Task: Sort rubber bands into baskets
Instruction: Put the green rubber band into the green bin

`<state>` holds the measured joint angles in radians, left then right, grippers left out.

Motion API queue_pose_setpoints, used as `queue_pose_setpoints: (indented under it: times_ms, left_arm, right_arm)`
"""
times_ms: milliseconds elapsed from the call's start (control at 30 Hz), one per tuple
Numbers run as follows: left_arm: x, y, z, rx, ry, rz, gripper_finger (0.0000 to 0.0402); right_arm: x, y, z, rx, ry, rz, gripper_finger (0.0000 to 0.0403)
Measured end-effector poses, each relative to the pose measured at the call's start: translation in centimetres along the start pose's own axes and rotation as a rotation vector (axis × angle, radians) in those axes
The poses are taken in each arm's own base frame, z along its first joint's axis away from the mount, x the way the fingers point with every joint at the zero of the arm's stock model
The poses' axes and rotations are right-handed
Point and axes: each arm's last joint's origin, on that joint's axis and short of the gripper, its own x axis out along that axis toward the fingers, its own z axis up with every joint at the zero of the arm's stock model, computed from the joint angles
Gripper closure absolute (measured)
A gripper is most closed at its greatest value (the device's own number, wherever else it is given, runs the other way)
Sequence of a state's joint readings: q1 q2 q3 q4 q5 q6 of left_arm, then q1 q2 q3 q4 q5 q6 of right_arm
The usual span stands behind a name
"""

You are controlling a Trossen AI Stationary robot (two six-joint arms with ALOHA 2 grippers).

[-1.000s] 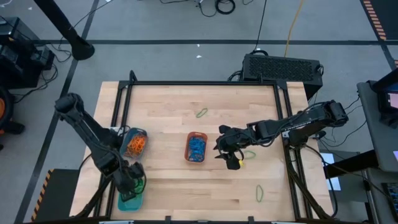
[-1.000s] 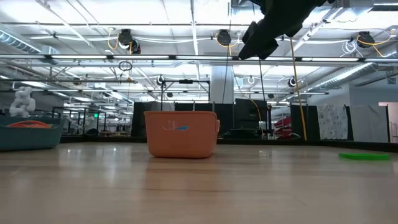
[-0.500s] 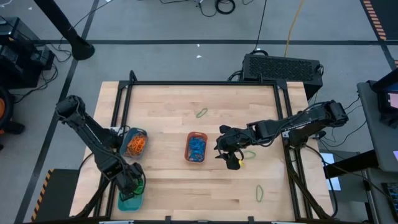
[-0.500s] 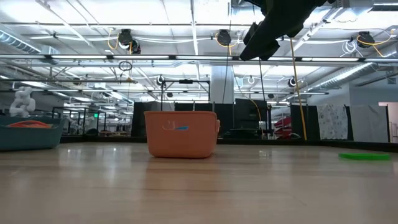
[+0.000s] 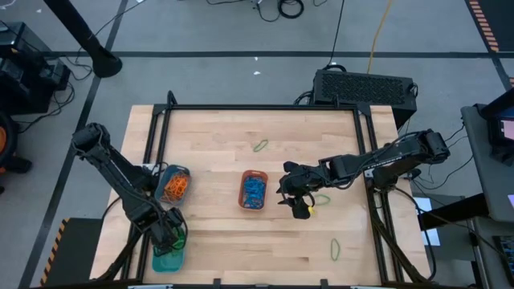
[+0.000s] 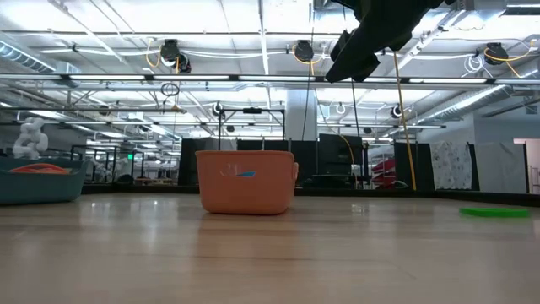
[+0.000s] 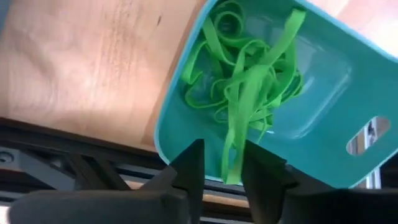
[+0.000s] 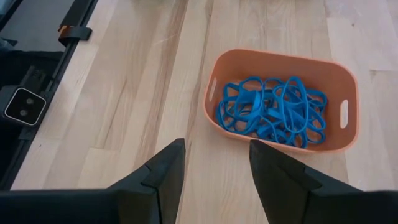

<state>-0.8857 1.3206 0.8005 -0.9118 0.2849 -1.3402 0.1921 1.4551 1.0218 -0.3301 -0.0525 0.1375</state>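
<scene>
My left gripper [image 7: 222,171] hangs open over the teal rectangular basket [image 7: 323,106] at the table's near left corner. The basket holds a heap of green rubber bands [image 7: 242,68]. One green band [image 7: 235,140] runs up from the heap and ends between the parted fingers. My right gripper [image 8: 216,168] stands open and holds nothing, to the right of the orange basket [image 8: 283,102] of blue bands [image 8: 270,109]. The blue basket [image 5: 174,183] holds orange bands. My left gripper points down into the teal basket, with the green band's upper end [image 7: 230,177] in the gap between its two fingers. The band stands nearer one finger [image 7: 258,171]. I cannot tell whether it touches that finger.
Loose green bands lie on the wood at the far middle [image 5: 261,145], beside my right gripper [image 5: 321,198] and near the front right [image 5: 336,250]. A small yellow piece [image 5: 310,211] shows by the right gripper. A black frame rail [image 5: 265,107] borders the table.
</scene>
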Motion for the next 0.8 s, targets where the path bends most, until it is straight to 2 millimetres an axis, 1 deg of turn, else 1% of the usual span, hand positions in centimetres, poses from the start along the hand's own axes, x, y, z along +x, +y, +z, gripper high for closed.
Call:
queue_pose_setpoints:
  times_ms: [100,267,567,667,800]
  left_arm:
    - [-0.1,0.0,0.2,0.039,0.025,-0.018,0.0287]
    - [-0.7,0.1,0.9,0.056,0.016,-0.057,0.0284]
    - [-4.0,0.3,2.4,0.124,-0.12,-0.16,0.0283]
    - [-5.3,0.6,3.3,0.198,-0.294,-0.132,0.0283]
    - [-6.7,0.9,4.7,0.363,-0.656,0.051,0.0283]
  right_arm:
    - [0.0,0.0,0.0,0.0,0.001,0.0,0.0232]
    - [0.0,0.0,0.0,0.0,-0.002,0.0,0.0232]
    - [0.0,0.0,0.0,0.0,-0.003,0.0,0.0232]
    - [0.0,0.0,0.0,0.002,-0.002,0.0,0.0232]
    - [0.0,0.0,-0.3,0.041,0.028,-0.004,0.0232]
